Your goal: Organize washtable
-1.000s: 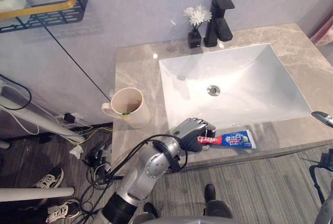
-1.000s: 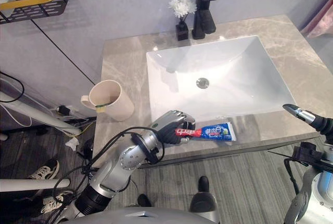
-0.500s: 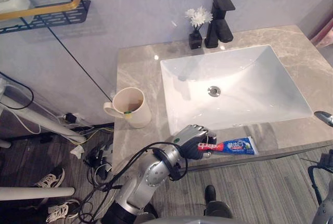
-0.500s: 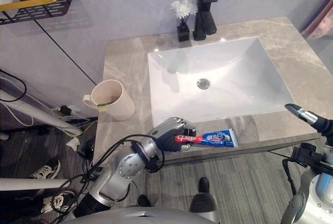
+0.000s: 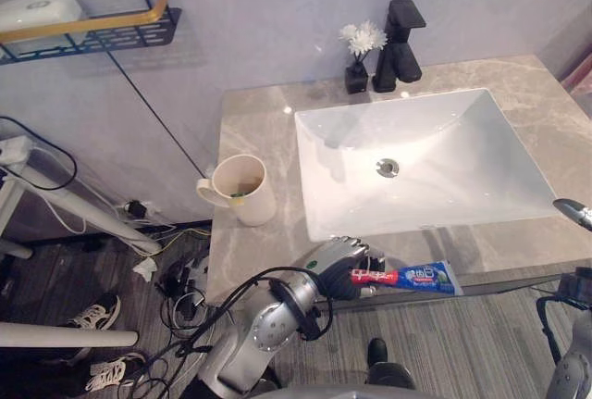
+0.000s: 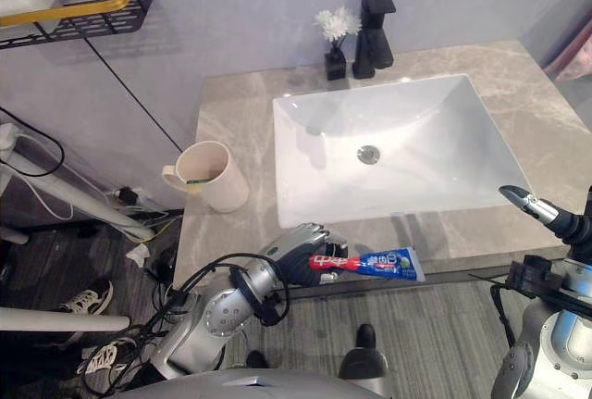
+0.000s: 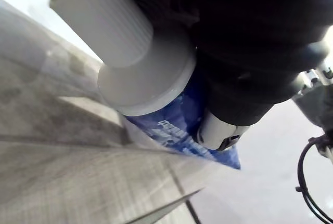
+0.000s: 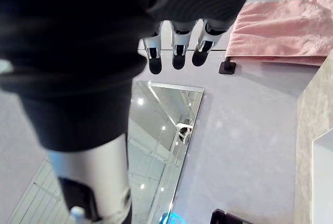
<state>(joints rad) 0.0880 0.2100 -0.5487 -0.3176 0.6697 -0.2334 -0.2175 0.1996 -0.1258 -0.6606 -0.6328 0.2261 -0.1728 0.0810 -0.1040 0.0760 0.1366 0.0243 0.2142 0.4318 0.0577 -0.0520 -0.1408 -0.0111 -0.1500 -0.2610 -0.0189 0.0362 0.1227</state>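
My left hand (image 5: 335, 266) is shut on the cap end of a blue and red toothpaste tube (image 5: 413, 278), held level at the front edge of the grey marble counter (image 5: 259, 130). The tube's white cap (image 7: 120, 52) and blue body (image 7: 174, 125) show close up in the left wrist view, past a finger (image 7: 218, 132). A cream mug (image 5: 245, 189) with a green-tipped brush inside stands on the counter's left part, left of the white sink (image 5: 314, 177). My right hand (image 6: 529, 204) hangs off the counter's right front corner, its fingers (image 8: 177, 52) straight and empty.
A black faucet (image 5: 400, 43) and a small black vase of white flowers (image 5: 358, 55) stand behind the sink. A black and gold wall shelf (image 5: 102, 29) carries a white soap dish at upper left. A pink towel (image 8: 281, 29) hangs on the wall. Cables and shoes lie on the floor at left.
The camera has shifted, moving the whole scene right and down. My left hand still holds the toothpaste tube at the counter's front edge.
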